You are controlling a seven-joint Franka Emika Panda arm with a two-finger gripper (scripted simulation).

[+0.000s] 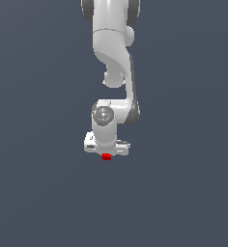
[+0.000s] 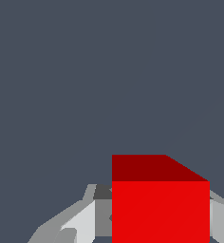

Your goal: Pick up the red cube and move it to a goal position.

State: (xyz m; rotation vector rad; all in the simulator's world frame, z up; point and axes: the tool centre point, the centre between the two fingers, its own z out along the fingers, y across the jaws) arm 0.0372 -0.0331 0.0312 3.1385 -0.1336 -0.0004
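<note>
The white pincer (image 1: 106,153) pinches the small bright-red cube (image 1: 106,157) at its 6 o'clock; rigid, light; grip opposite flat faces.

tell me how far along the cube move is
Done, it appears: the approach. The gripper is right over the red cube, and in the wrist view the cube sits between the fingers. In hand: the grasp; the fingers flank the cube, but whether they press it cannot be told. Left: lifting it and carrying it to the goal, which no marker in either view shows.
</note>
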